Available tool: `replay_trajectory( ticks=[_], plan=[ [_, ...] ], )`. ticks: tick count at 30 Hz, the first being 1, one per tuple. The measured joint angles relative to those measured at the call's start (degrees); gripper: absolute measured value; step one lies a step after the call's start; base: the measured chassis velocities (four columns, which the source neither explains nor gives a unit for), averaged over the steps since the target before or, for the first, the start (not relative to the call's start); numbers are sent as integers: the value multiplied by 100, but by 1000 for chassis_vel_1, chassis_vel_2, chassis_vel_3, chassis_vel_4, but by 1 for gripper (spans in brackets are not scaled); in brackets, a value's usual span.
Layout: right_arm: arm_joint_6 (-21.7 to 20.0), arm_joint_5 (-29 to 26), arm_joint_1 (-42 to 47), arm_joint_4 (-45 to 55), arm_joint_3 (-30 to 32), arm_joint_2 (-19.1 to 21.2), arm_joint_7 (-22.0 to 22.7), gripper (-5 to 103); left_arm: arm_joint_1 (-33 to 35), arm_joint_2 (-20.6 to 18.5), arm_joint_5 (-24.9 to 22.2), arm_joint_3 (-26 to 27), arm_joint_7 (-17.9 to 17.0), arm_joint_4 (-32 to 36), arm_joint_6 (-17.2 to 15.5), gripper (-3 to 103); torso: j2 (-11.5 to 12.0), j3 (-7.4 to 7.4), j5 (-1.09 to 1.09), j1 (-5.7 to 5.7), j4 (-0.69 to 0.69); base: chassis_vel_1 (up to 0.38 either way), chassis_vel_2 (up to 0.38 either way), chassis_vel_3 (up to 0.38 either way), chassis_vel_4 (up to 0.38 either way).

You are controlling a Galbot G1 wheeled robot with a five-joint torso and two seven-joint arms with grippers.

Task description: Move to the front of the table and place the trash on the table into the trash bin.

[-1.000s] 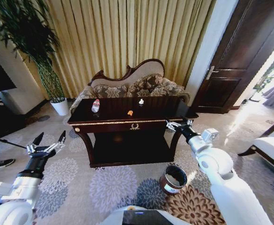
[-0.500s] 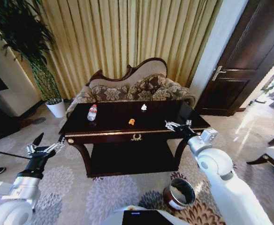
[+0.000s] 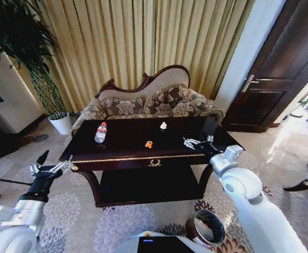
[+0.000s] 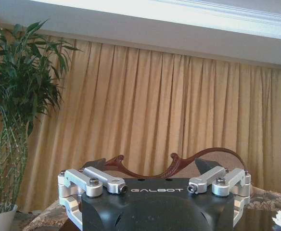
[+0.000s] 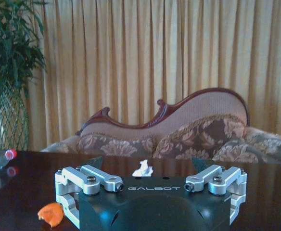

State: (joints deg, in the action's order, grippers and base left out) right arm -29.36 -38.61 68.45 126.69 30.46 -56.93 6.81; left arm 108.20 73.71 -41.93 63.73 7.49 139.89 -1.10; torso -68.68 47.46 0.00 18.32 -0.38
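The table (image 3: 138, 150) looms nearer (the robot has driven forward), trash bin (image 3: 207, 227) now closer underfoot.

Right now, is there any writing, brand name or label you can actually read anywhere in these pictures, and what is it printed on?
"GALBOT" on the black body of the left gripper, in the left wrist view.
"GALBOT" on the black body of the right gripper, in the right wrist view.
The white label on the bottle on the table: too small to read.
The white label on the trash bin: too small to read.
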Motion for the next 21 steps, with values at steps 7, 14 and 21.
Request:
replay_trajectory(
  ticks=[7,14,21],
  plan=[
    [16,-52,-956,-913,-591,209,0,100,160,318,183,51,81,45,120,100,5,4,1,7,1,0,0,0,0],
    [-111,-481,-2267,-1765,-1478,293,0,100,234,706,354,149,126,148,185,100,4,3,-1,5,1,0,0,0,0],
    [-160,-628,-3846,-2834,-2812,-28,-1,100,252,1125,535,119,120,297,178,100,5,3,-2,6,2,0,0,0,0]
  ],
)
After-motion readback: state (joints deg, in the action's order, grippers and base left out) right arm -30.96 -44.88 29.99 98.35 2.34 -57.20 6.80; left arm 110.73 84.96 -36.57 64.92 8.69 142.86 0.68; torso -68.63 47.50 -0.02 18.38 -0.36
